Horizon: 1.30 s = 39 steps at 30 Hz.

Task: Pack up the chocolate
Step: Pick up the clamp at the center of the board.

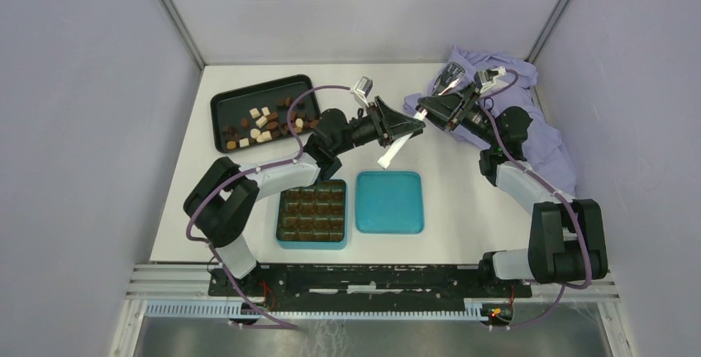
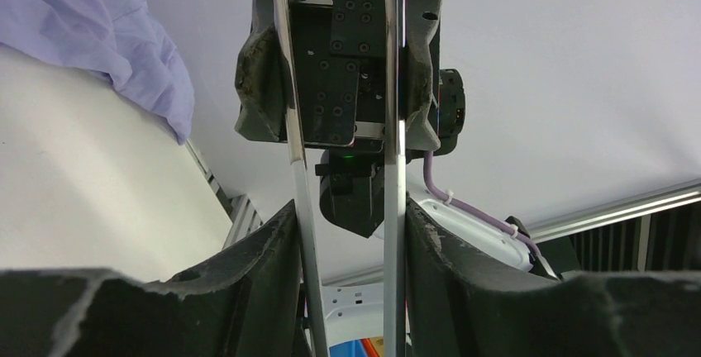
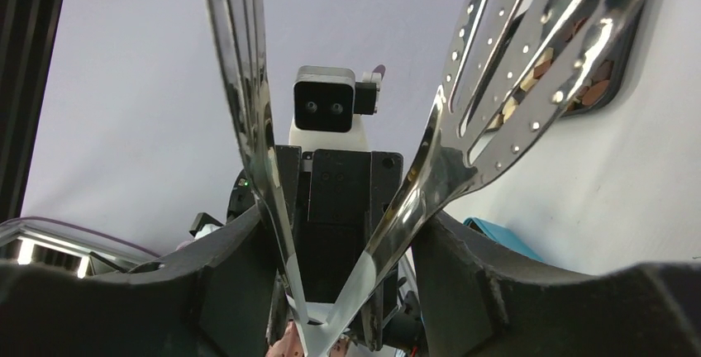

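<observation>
From above, the work is sitting at a tool hand-over, I judge, not yet at packing. The left gripper (image 1: 407, 124) and right gripper (image 1: 426, 111) are meeting tip to tip over the middle of the table, with the metal tongs (image 1: 390, 155) between them. The chocolate (image 1: 263, 122) is lying in the black tray (image 1: 221, 105) at the far left, well apart from both grippers. The teal box (image 1: 281, 241) is waiting at the near centre, and I cannot tell whether its cells are filled. Its lid (image 1: 389, 202) is lying just to the right.

In the left wrist view, the two blades of the tongs are running between the left fingers (image 2: 248, 266) and pressing against both inner faces. The jaws are standing partly apart and closing on the tool.

In the right wrist view, the joined end of the tongs is sitting low between the right fingers (image 3: 223, 258), and the slotted arms are spreading away from it. These jaws are standing fairly wide, with an arm of the tool lying along each. Whether they are gripping or only cradling it, I cannot tell.

The next move is calling for one arm to take sole, firm hold, then carry the tongs left to the tray.
</observation>
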Available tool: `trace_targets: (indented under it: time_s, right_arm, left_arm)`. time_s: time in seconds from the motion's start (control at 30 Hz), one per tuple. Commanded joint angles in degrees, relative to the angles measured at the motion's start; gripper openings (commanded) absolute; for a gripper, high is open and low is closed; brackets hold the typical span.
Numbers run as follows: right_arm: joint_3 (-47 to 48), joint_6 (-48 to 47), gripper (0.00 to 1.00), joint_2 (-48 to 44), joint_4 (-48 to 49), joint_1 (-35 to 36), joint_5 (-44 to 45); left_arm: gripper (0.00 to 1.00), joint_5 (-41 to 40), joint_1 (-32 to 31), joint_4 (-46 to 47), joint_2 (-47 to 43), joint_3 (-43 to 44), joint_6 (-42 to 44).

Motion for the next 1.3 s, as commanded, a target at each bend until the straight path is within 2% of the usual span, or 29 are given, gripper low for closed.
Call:
trace_targets:
  time_s: [0.0,0.07,0.13,0.23,0.37,0.43,0.6,0.7,0.8,0.93,1.07,1.13,1.2,1.27]
  right_arm:
    - [0.6,-1.1,0.64,-0.7,0.8,0.3,0.2]
    - [0.6,-1.3,0.68,-0.8,0.9,0.4,0.0]
    - [0.5,-1.9,0.77,-0.9,0.9,0.3,-0.4]
    - [0.5,-3.5,0.91,-1.1,0.7,0.1,-1.2]
    - [0.5,-6.8,0.98,-2.0,0.8,-0.8,-3.0]
    - [0.2,-7.9,0.98,-2.7,2.4,-2.0,-4.1]
    - [-1.3,-7.7,0.98,-4.7,10.8,-6.2,-7.2]
    - [-1.3,-8.7,0.98,-6.2,14.3,-7.3,-9.9]
    - [-1.6,-11.3,0.98,-7.6,13.3,-8.0,-12.1]
    - [-3.0,-16.8,0.98,-9.1,7.9,-10.2,-13.7]
    - [-3.7,-22.2,0.98,-9.5,3.7,-13.2,-14.8]
    - [-2.3,-29.9,0.98,-9.4,-5.2,-14.2,-15.1]
    - [0.6,-41.1,0.98,-9.2,-19.8,-14.5,-14.7]
    - [2.7,-49.9,0.98,-8.8,-28.5,-14.5,-14.3]
  left_arm:
    - [0.51,0.1,-0.4,7.5,-1.2,1.2,0.0]
    - [0.45,-0.1,-0.4,8.1,-1.0,1.2,-0.4]
    - [0.31,-0.1,-0.4,9.0,-0.8,1.2,-1.2]
    - [0.15,-0.1,-0.1,10.7,-0.4,0.9,-2.5]
    - [0.13,-1.0,0.3,12.0,-1.1,-0.2,-3.0]
    - [0.15,-1.5,0.8,12.2,-1.9,-0.9,-3.0]
    - [0.36,-1.7,1.6,11.8,-3.0,-2.0,-3.0]
    - [0.44,-2.0,1.9,10.4,-3.5,-2.3,-2.6]
    - [0.49,-1.9,2.5,9.5,-3.9,-2.4,-2.5]
    - [0.53,-2.1,3.7,7.8,-5.2,-3.0,-1.7]
    - [0.52,-2.1,5.8,3.1,-7.6,-4.1,-0.6]
    - [0.42,-1.6,7.6,-0.8,-9.0,-4.7,-0.1]
    - [0.31,-1.1,9.5,-5.2,-10.5,-5.1,0.7]
    - [0.22,-0.8,11.3,-10.6,-12.1,-5.0,2.6]
